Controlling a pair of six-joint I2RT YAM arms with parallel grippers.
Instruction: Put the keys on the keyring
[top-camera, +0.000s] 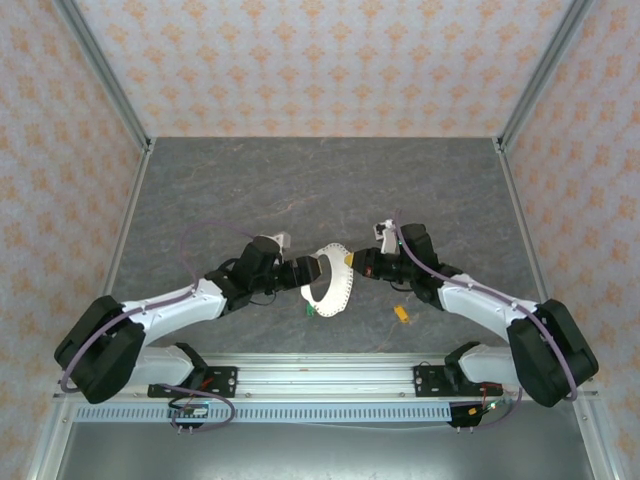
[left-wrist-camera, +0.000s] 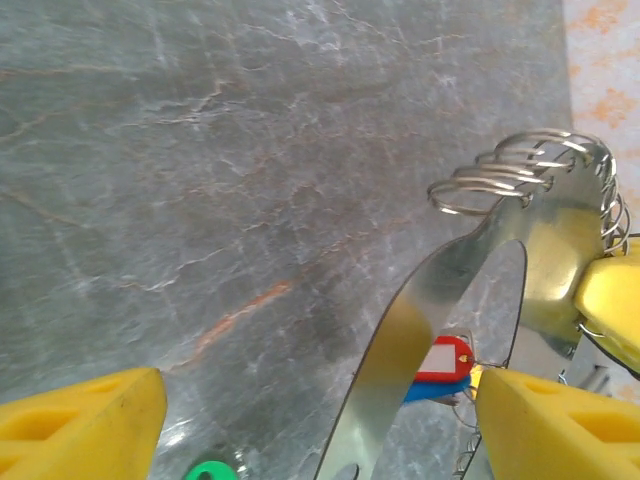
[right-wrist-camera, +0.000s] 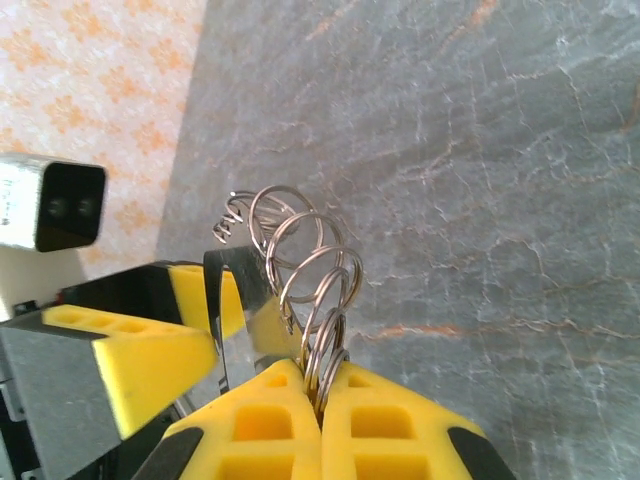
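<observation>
Two robot arms met over the middle of a grey marbled counter, with the keyring raised between them. It was a wide loop of thin, shiny metal band carrying a row of small wire rings along its top edge. The right gripper was clenched on those wire rings, its yellow fingers pressed together around them. The left gripper stood released, its fingers spread wide with the band passing between them. A red key and a blue key sat just beyond the band, and I could not tell whether they were threaded on. A green key lay low at the loop's near end, and a yellow key rested on the counter apart from it. The loop looked light and springy, likely to flex or swing if held at one point, and its polished face seemed slippery. The flat band probably offered the surest hold, pinched across its faces. The keys seemed tiny and light, best taken by their plastic heads.
</observation>
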